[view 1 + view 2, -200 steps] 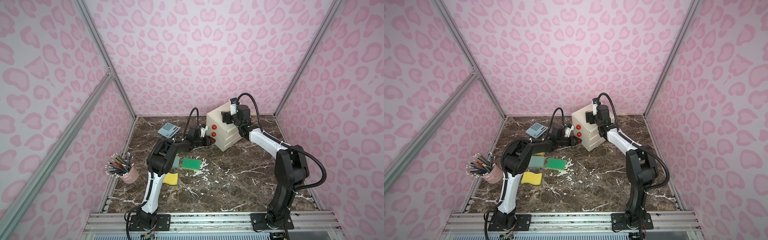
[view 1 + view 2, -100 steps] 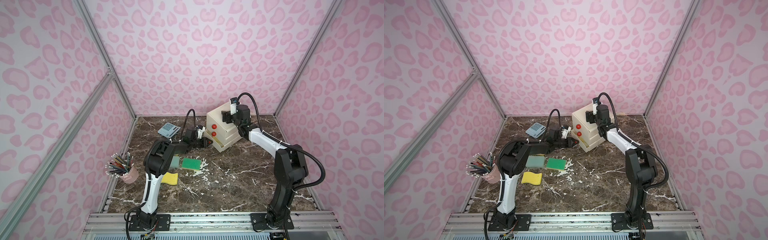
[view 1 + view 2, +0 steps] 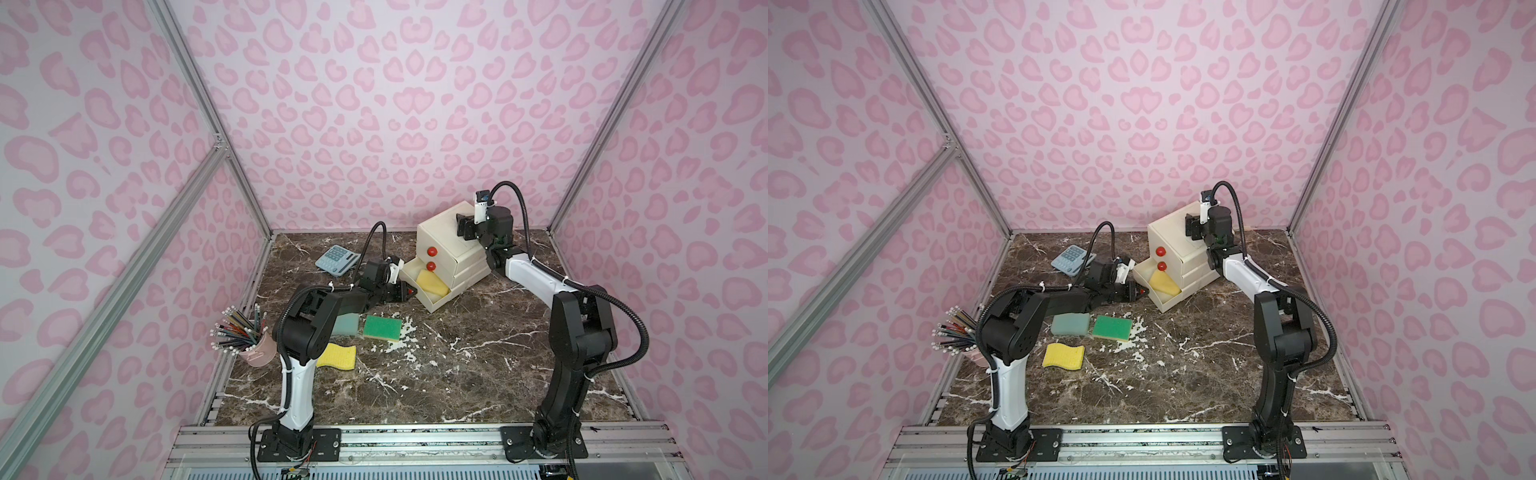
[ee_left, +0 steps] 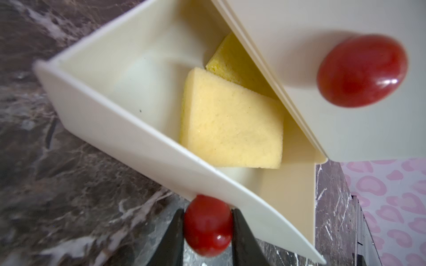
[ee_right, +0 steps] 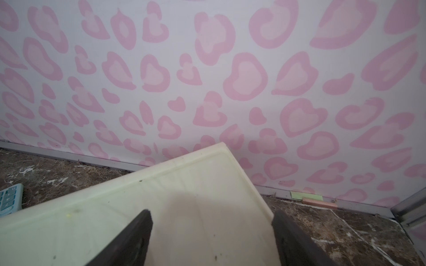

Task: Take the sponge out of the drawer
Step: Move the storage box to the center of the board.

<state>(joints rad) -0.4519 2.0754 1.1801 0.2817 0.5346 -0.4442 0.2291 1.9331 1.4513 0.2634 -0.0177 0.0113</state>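
1. Sponge count inside: one pale yellow sponge lying flat in the pulled-out bottom drawer. There's also a darker yellow piece behind it, half under the cabinet. Can't tell if that's a second sponge.
2. Left claw: pinched narrow on the bottom drawer's red knob, one finger on each side of it.
3. Red knobs, three total: the held one, plus the middle knob and the top knob on the two closed drawers above.
4. One cream drawer cabinet with three drawers, at the back of the marble worktop.
5. Right claw: up at the cabinet top, jaws spread wide, gripping nothing. One finger is over the top panel and the other is past its edge. Can't tell if it's touching.
6. Three loose sponges on the worktop in front of the drawer: a green scrub sponge, a grey-teal sponge just beside it, and a wavy yellow sponge near those two.
7. One blue calculator and one pink pencil cup, both on the left side.
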